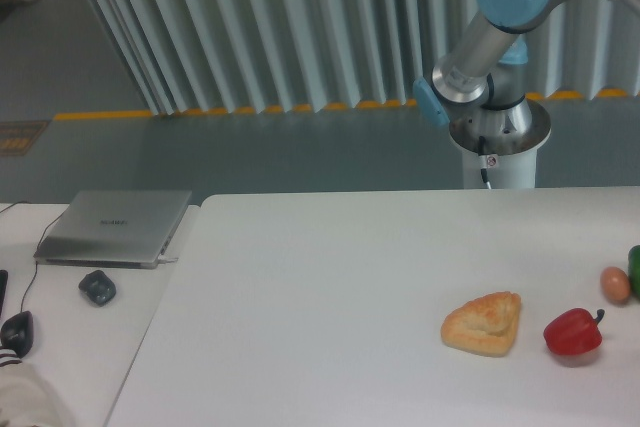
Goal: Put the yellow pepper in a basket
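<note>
The yellow pepper is out of view, and no basket shows. The gripper is out of view too; only the arm's grey and blue upper links [492, 27] and its white base [498, 147] show behind the table at the upper right. On the white table [330, 277] lie a golden-brown triangular pastry [484, 323] and a red bell pepper [573, 331] at the right front.
A small brownish egg-like object [615, 284] and a green object [634, 269] sit at the right edge. On the left table lie a closed laptop [115, 227], a dark lump [97, 287] and a mouse [16, 330].
</note>
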Motion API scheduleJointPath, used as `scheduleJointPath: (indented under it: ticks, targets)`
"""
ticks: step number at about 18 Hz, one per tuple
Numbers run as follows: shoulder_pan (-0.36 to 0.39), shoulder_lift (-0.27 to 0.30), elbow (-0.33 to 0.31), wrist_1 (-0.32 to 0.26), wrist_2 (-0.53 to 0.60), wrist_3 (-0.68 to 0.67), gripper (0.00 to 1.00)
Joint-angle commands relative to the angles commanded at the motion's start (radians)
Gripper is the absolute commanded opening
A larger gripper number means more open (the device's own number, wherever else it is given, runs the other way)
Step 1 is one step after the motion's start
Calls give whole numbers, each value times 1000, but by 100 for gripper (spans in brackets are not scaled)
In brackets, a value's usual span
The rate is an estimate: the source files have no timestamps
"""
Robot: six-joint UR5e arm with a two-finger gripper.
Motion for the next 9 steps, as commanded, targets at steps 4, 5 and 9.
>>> scheduleJointPath:
  ticks: [4,5,9]
  targets:
    - [-38,80,-81,-27,-5,0,100]
    - [-54,91,-80,-53,-5,-8,100]
    - [-92,143,-110,-68,-1,-54,100]
